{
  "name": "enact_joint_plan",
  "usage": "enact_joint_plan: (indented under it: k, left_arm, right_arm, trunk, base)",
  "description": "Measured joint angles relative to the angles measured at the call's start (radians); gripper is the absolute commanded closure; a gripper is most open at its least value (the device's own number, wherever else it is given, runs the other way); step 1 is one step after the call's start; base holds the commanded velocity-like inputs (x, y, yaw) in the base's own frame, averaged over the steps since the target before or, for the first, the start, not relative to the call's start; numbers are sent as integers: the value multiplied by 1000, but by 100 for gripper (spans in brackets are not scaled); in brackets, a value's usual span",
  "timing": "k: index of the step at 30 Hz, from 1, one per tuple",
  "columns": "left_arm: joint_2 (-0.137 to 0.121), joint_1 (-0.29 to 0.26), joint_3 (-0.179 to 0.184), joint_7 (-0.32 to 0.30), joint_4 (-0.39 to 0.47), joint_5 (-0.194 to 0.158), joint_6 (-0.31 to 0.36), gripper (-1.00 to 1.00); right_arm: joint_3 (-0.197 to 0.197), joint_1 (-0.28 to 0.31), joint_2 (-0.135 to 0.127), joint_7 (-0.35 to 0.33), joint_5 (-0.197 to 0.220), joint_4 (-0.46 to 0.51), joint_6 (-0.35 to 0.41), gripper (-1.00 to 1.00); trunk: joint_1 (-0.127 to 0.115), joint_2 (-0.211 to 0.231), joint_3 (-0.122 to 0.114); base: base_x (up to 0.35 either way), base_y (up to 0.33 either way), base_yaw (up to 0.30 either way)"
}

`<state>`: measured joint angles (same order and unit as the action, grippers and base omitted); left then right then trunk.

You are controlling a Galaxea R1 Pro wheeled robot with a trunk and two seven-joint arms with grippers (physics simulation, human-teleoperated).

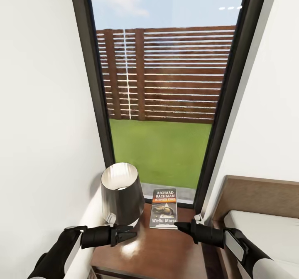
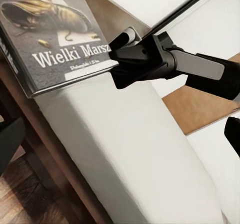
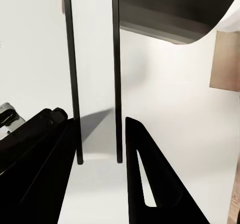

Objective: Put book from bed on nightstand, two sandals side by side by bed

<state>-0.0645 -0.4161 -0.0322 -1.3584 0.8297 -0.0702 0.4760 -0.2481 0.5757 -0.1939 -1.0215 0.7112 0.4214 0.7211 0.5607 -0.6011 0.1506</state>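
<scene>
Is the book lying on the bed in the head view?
No, the book is held up over the nightstand beside the lamp.

A lamp (image 1: 120,193) with a shiny dark shade, pale inside, stands at the left near the white wall (image 1: 41,104). Behind it a tall dark-framed window (image 1: 95,104) looks out on a green lawn (image 1: 162,150), a slatted brown fence (image 1: 166,73) and blue sky (image 1: 166,0) with thin cloud.
</scene>
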Motion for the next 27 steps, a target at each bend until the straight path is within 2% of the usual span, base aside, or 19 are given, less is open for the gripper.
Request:
enact_joint_plan:
  k: [27]
  left_arm:
    - [0, 0, -1, 0, -2, -2, 0, -100]
  right_arm:
    - [2, 0, 0, 0, 1, -1, 0, 100]
  trunk:
    - [104, -189, 85]
  base:
    - [0, 0, 0]
